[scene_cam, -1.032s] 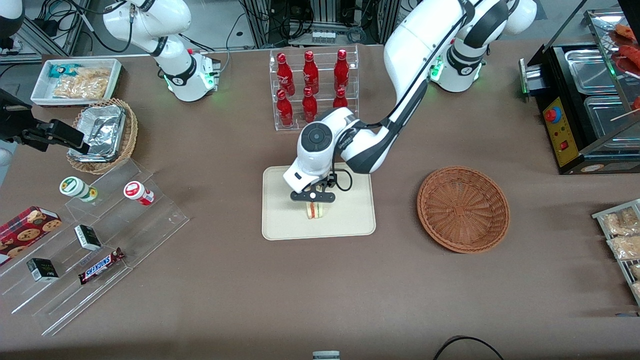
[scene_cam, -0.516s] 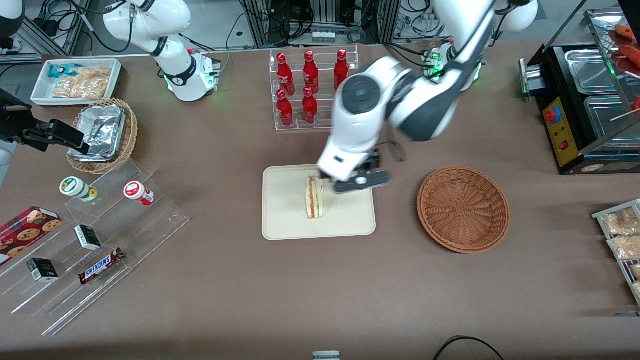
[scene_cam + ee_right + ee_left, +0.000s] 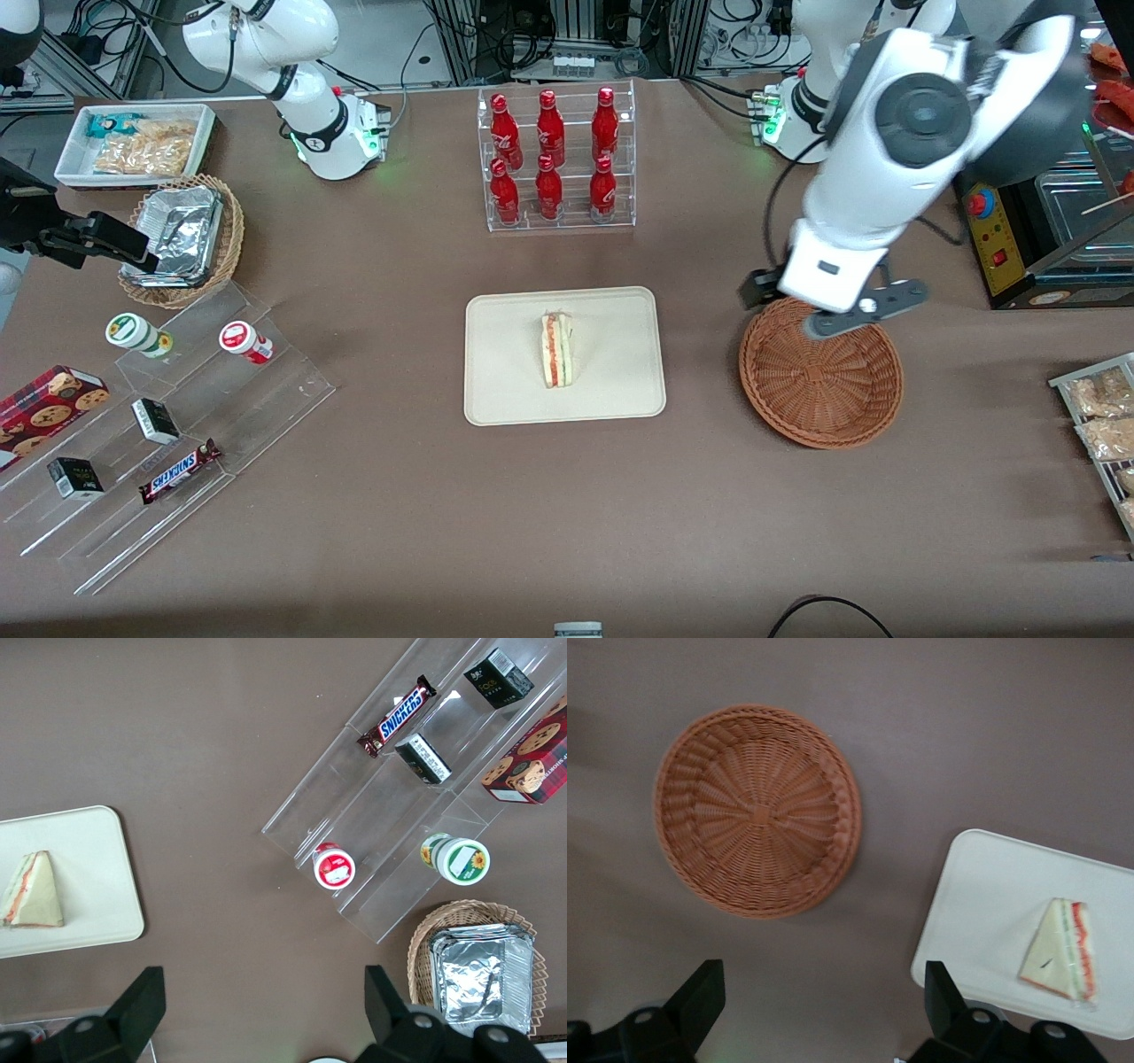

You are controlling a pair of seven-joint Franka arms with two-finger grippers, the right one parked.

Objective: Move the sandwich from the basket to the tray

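The sandwich [image 3: 557,349] [image 3: 1063,948] [image 3: 34,892], a white wedge with orange-red and green filling, lies on the cream tray [image 3: 611,390] [image 3: 983,895] [image 3: 97,859] at the table's middle. Nothing touches it. The reddish-brown wicker basket [image 3: 820,372] [image 3: 756,811] is empty and sits beside the tray, toward the working arm's end. My gripper [image 3: 849,315] [image 3: 821,992] hangs high over the basket's rim that is farther from the front camera. It is open, fingers wide apart, with nothing between them.
A clear rack of red bottles [image 3: 554,159] stands farther from the front camera than the tray. A stepped acrylic shelf with snacks [image 3: 159,416], a lighter basket with a foil container [image 3: 182,235] and a white bin [image 3: 133,142] lie toward the parked arm's end. A black food warmer [image 3: 1036,195] stands near the working arm.
The gripper let go of the sandwich on the tray, rose and swung away toward the working arm's end, ending above the basket. The sandwich stays lying on the tray.
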